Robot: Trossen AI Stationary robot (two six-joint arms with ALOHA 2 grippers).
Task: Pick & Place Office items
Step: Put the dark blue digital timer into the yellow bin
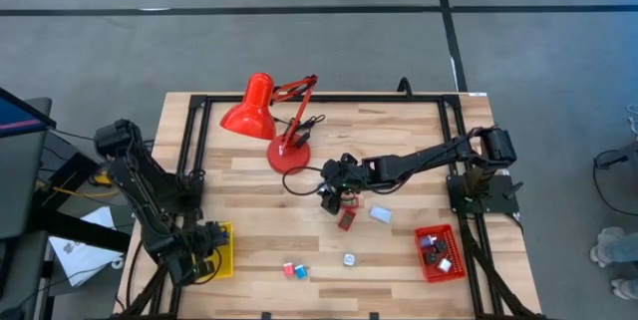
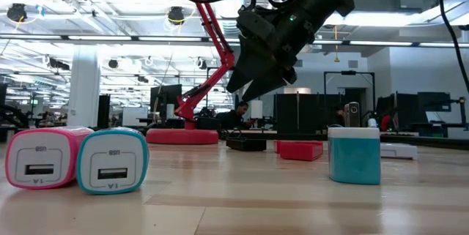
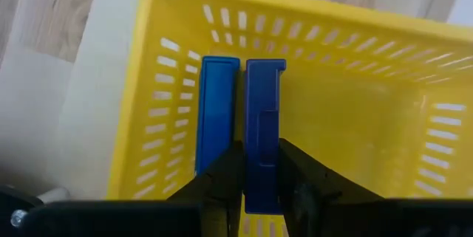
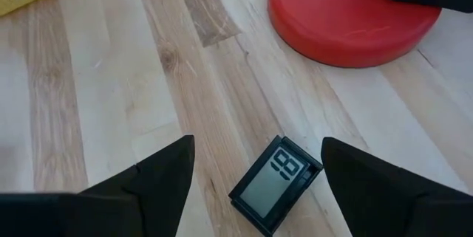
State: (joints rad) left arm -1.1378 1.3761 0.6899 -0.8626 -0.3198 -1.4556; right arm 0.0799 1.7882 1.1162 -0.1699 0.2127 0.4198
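From above, the left gripper (image 1: pixel 199 250) is low at the yellow tray (image 1: pixel 223 250) on the left edge of the table (image 1: pixel 399 260). The right gripper (image 1: pixel 334 195) reaches to the middle of the table, near the base of the red lamp (image 1: pixel 284 156). Some small items already lie in the red tray (image 1: pixel 439 253) on the right. Several are still loose on the wood: a red block (image 1: pixel 346 220), a pale block (image 1: pixel 380 214), a small white cube (image 1: pixel 349 258) and a pink and blue pair (image 1: pixel 294 271). I judge the sorting is only partly done.

At table height, a pink charger cube (image 2: pixel 40 158) and a blue charger cube (image 2: pixel 111 160) stand touching each other, each with a USB slot. A teal block (image 2: pixel 354 154) stands apart, and the right gripper hangs above the wood.

In the left wrist view, the fingers (image 3: pixel 222 185) pinch a flat blue block (image 3: pixel 263 130) inside the yellow tray, next to a second blue block (image 3: pixel 216 111) standing upright.

In the right wrist view, the fingers (image 4: pixel 159 174) are spread wide over a small black timer (image 4: pixel 276 184) with a grey screen. It lies flat on the wood, near the lamp base, not yet gripped.
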